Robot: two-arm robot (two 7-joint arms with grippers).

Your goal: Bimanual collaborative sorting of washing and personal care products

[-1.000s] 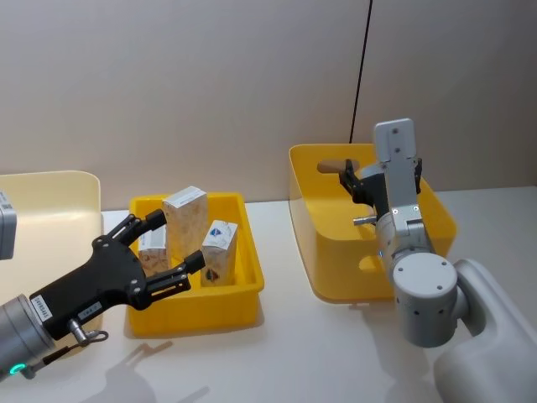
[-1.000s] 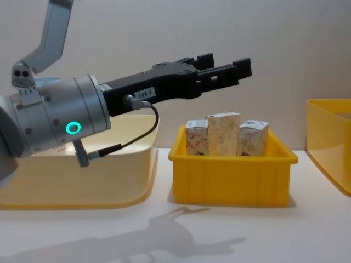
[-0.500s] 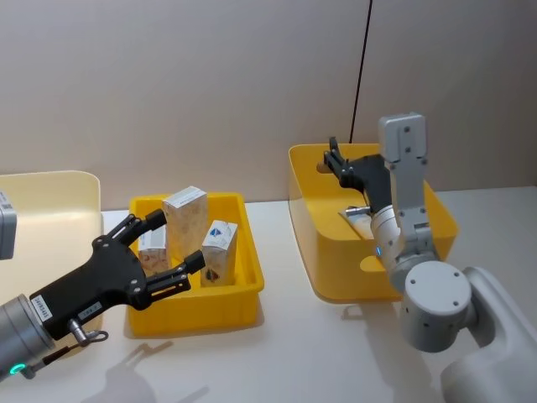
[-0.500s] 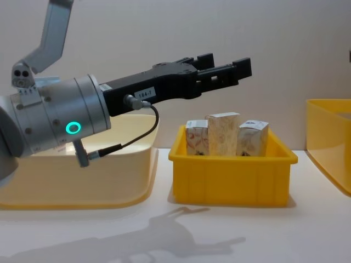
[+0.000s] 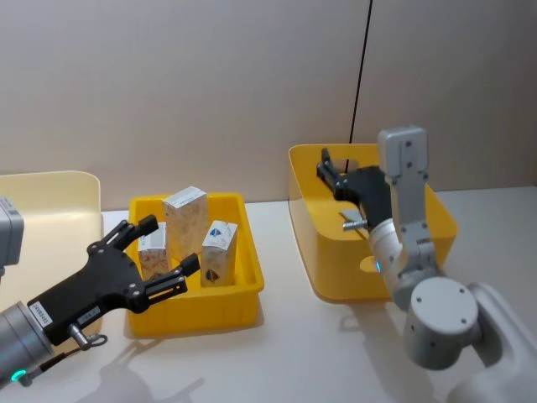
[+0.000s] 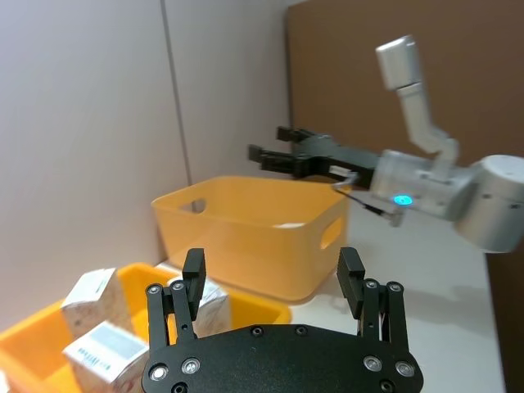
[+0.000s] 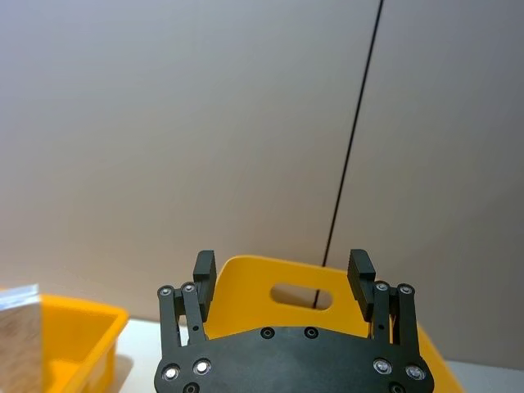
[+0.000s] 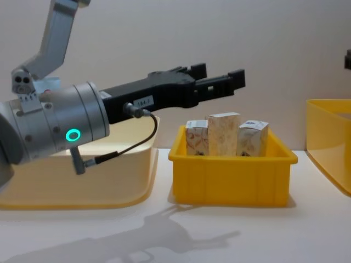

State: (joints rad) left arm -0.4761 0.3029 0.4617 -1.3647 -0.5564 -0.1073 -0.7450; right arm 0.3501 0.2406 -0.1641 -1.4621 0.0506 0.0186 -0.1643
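Observation:
Three small white cartons with orange-red print stand upright in a small yellow tray. My left gripper hovers open above the tray's near left side, clear of the cartons, with nothing between its fingers. My right gripper is open and holds nothing, raised over the back left part of a large yellow bin. Its tip shows at the chest view's right edge.
A pale yellow tub stands at the far left, behind my left arm. The large yellow bin has handle holes in its walls. A dark seam runs down the wall behind it. White tabletop lies between tray and bin.
My right gripper has risen out of the large bin and swung left over its back corner. My left gripper has drawn back slightly from the tray, still open.

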